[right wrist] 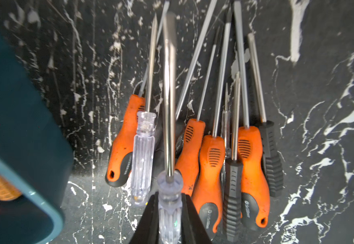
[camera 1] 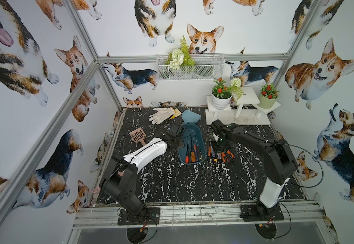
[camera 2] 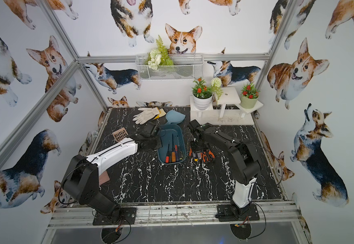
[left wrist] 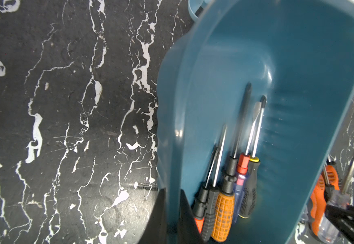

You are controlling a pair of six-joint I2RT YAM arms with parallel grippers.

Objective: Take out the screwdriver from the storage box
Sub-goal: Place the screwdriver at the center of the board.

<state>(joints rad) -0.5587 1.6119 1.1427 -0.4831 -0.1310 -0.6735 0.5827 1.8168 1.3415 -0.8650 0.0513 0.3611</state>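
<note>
Right wrist view: right gripper pinches a clear-handled screwdriver above the tabletop pile — outside the storage box, mid-frame in both top views. Left gripper clamps its wall; five screwdrivers left inside.

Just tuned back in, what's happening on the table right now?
The left gripper is clamped on the wall of the storage box. The right gripper holds a clear-handled screwdriver over the pile of screwdrivers lying on the table beside the box. Several other screwdrivers lie in the box.

Storage box holds maybe five screwdrivers; a pile lies beside.
</note>
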